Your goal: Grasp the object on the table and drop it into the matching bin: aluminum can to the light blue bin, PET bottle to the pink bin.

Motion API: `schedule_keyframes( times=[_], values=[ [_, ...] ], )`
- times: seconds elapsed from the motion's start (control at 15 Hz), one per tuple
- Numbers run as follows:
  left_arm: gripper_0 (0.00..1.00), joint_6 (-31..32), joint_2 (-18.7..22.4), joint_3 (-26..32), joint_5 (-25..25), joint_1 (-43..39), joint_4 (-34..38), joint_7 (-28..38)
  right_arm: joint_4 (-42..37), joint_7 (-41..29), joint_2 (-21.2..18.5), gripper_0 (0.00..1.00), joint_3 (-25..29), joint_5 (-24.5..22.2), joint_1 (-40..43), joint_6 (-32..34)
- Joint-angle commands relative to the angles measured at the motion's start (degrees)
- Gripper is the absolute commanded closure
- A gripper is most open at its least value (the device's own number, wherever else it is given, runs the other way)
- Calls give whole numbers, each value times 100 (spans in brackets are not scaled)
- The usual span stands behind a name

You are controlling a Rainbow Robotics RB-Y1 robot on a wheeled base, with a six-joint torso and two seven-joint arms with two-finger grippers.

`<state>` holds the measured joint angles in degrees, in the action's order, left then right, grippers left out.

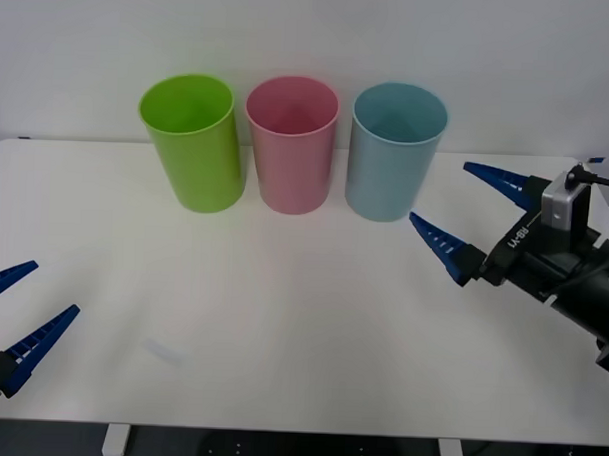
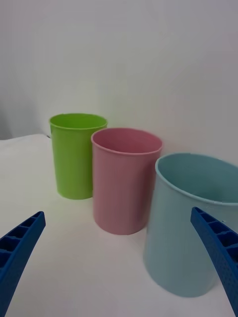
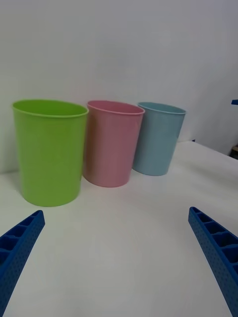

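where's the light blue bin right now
The light blue bin stands at the table's far edge, rightmost of three, beside the pink bin.

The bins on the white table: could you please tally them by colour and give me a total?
Lime green plastic cup-shaped bin: 1
Pink plastic cup-shaped bin: 1
Light blue plastic cup-shaped bin: 1
Total: 3

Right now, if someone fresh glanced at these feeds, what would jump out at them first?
Three tall bins in a row at the table's far edge: lime green bin toward the robot's left, pink bin in the middle, light blue bin toward its right. The right gripper hangs open just beside the light blue bin, holding nothing. The left gripper sits open at the near left corner.
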<state>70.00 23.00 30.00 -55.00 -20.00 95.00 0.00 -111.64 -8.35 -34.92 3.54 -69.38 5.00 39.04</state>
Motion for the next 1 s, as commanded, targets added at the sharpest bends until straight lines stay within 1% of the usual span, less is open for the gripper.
schedule_keyframes(
  times=[0.07, 0.27, 0.47, 0.67, 0.87, 1.0],
  values=[
    [0, 0, 0, 0, 0, 0, 0, 0, -15, 114, 3, 0, 446, 91, 300, 780],
    [0, 0, 0, 0, 0, 0, 0, 0, -15, 149, 143, 0, 938, 91, 572, 1562],
    [0, 0, 0, 0, 0, 0, 0, 0, -7, 193, 293, 0, 1342, 30, 880, 2116],
    [0, 0, 0, 0, 0, 0, 0, 0, -15, 211, 328, 0, 1509, 12, 1196, 2248],
    [0, 0, 0, 0, 0, 0, 0, 0, -15, 228, 328, 0, 1544, 3, 1434, 2318],
    [0, 0, 0, 0, 0, 0, 0, 0, -15, 202, 328, 0, 1553, -111, 1477, 2406]
  ],
)
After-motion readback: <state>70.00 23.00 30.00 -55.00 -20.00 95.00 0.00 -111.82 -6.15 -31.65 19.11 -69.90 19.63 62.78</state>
